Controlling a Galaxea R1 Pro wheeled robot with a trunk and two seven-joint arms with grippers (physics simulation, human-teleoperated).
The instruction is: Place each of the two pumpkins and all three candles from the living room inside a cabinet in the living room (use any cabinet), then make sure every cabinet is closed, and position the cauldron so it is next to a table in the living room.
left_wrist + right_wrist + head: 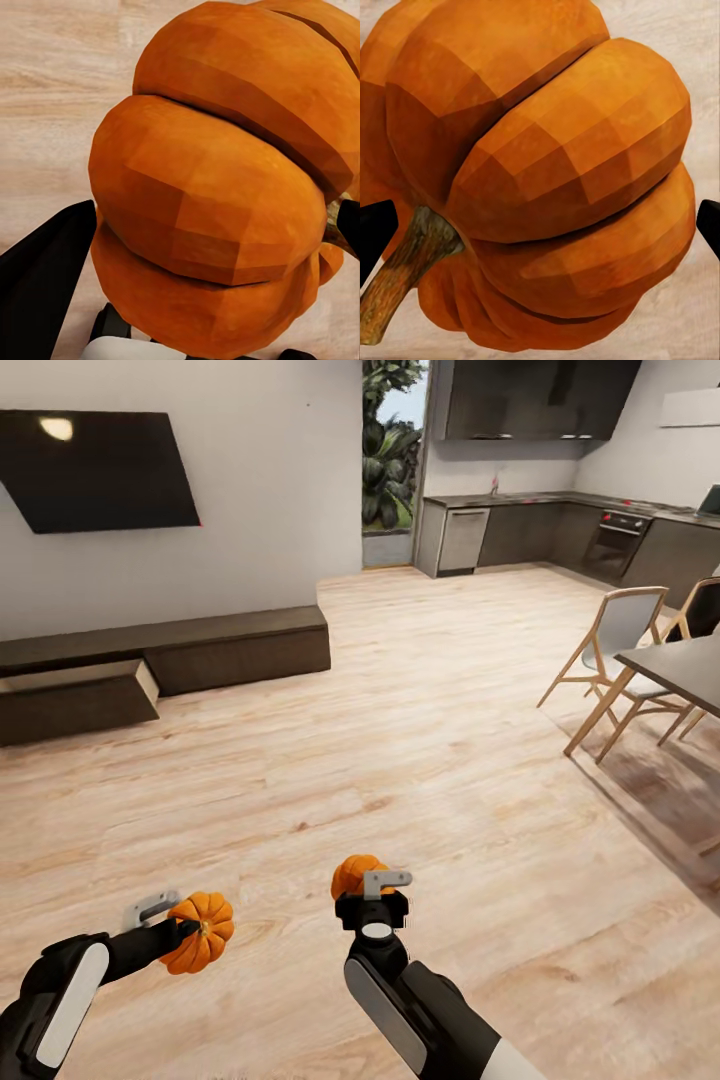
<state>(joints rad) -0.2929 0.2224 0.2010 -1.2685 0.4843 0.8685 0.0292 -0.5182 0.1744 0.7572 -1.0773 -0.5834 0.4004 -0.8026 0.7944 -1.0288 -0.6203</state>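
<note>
Pale wood floor stretches ahead to the cabinet (pixel 165 660) by the left wall, one drawer front hanging open. Left gripper (pixel 172 922) clamps one pumpkin (pixel 200 932), right gripper (pixel 372 890) clamps the other pumpkin (pixel 354 876) — both carried low over the floor. Best move, I judge: roll toward the open drawer, keep grips firm, arms steady — release only once over the pale interior.

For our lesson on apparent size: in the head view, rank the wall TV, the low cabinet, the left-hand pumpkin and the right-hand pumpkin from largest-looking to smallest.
1. Low cabinet
2. Wall TV
3. Left-hand pumpkin and right-hand pumpkin: the left-hand one looks larger; the right gripper hides part of its pumpkin, the left gripper holds the other. Both look big only through nearness.
</note>
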